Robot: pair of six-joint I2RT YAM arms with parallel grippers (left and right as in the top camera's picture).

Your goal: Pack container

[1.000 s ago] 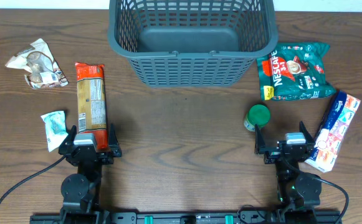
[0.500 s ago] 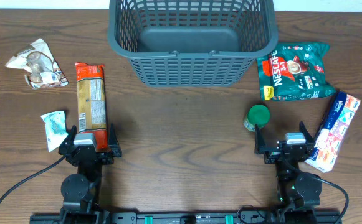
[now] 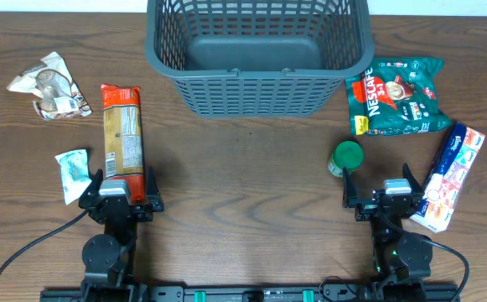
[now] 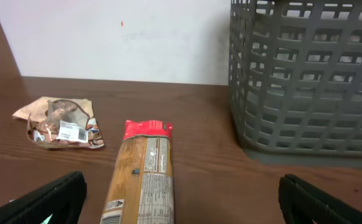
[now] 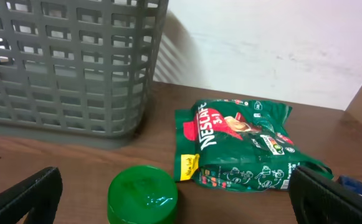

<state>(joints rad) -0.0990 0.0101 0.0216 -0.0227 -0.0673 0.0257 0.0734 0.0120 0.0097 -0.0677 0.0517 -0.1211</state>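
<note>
Overhead, the far rim of the container (image 3: 260, 92) is cut off by the frame at the far middle of the surface (image 3: 243, 184), dark grey with slatted lattice walls, while the green pouch (image 3: 398, 96) just to its right reads "NESCAFE" and the left pincer (image 3: 121, 179) and right pincer (image 3: 380, 180) both gape, holding nothing.

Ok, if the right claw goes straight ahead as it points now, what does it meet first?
Probably the grey container's right side, ahead and slightly left of centre, within the span of the open right claw. The Nescafe bag lies lower down; exact depth is uncertain.
</note>
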